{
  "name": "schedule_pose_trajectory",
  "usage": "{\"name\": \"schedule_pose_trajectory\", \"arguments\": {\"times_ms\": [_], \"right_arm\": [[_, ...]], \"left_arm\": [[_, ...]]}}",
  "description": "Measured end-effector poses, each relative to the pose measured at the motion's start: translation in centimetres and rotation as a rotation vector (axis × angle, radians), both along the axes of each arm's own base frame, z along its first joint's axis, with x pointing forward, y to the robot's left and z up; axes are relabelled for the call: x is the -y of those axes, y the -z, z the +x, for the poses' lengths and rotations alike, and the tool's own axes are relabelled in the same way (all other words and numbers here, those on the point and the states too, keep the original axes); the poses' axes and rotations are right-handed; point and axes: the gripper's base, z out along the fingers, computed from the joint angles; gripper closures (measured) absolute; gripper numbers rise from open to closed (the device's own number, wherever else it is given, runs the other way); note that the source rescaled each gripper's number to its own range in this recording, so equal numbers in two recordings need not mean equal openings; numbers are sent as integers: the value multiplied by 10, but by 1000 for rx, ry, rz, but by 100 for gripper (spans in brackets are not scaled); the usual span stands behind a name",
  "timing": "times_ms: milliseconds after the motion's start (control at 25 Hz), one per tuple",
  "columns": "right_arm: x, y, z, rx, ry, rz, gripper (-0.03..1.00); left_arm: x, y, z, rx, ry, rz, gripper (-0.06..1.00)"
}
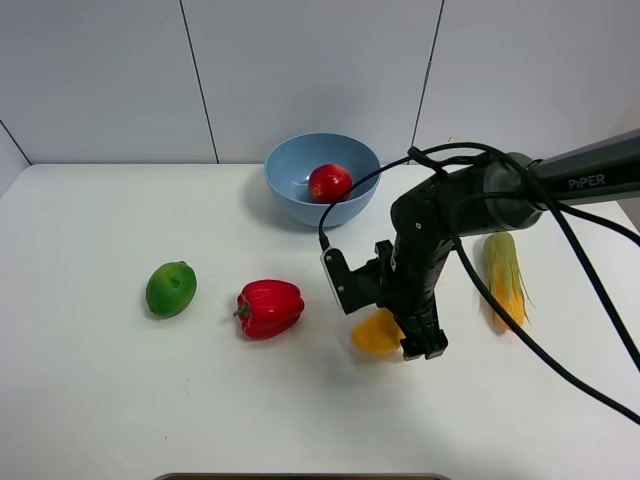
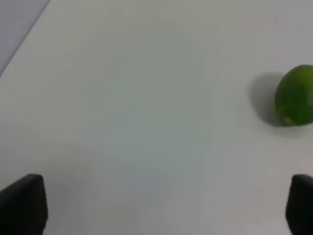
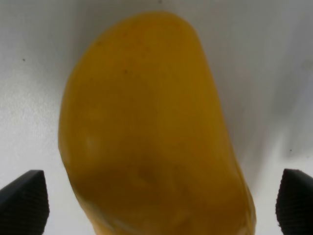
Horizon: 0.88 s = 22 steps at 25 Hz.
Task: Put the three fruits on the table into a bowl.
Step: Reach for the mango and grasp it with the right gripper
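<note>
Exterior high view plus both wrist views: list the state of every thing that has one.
Peach, inside the bowl.
Bowl, upright, holding only the peach.
Mango, lying on the table, not clamped.
Lime, on the table, untouched.
Bell pepper, lying on its side.
Corn cob, lying flat, husk partly on.
Right gripper, open, straddling the mango.
Left gripper, open, holding nothing.

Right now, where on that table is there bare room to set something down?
Bare: left end of the table past the lime, and the front strip below the bell pepper. Crowded: around the right gripper, between bowl, mango and corn.
</note>
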Motion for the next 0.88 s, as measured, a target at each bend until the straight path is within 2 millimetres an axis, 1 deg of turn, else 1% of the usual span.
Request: {"name": "schedule_pose_trajectory", "arguments": {"times_ms": [880], "right_arm": [[-1, 0, -1, -7, 13, 9, 18]], "left_arm": [[0, 0, 0, 0, 0, 0, -6]]}}
